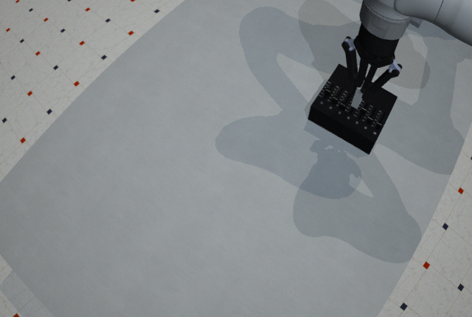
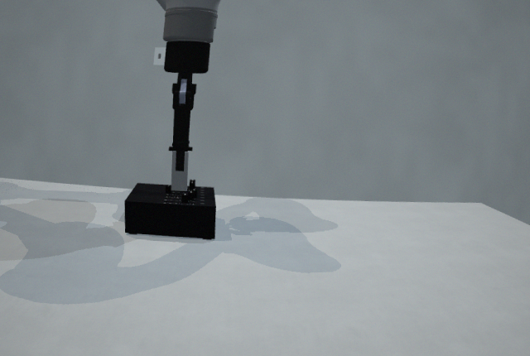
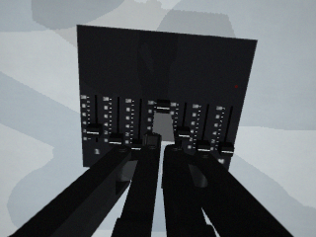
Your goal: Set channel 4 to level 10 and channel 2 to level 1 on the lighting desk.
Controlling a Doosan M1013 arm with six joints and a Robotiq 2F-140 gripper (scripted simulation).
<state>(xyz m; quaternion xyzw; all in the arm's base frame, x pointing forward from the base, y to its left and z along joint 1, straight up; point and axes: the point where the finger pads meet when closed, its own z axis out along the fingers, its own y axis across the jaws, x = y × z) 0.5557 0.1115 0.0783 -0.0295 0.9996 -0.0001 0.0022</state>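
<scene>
Seven faders sit on the black desk, fourth cap at the top. Closed gripper holds nothing, tips on the panel. Desk rests on grey bench, by a grey wall.

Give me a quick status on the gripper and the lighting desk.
Gripper shut, holding nothing, tips down on lighting desk. Fourth fader cap at top of its track, the rest low. Nothing in the way.

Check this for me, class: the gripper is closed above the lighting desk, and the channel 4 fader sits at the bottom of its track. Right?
Not quite. The gripper is closed over the lighting desk, but the wrist view shows the channel 4 fader at the top of its track, not the bottom.
</scene>
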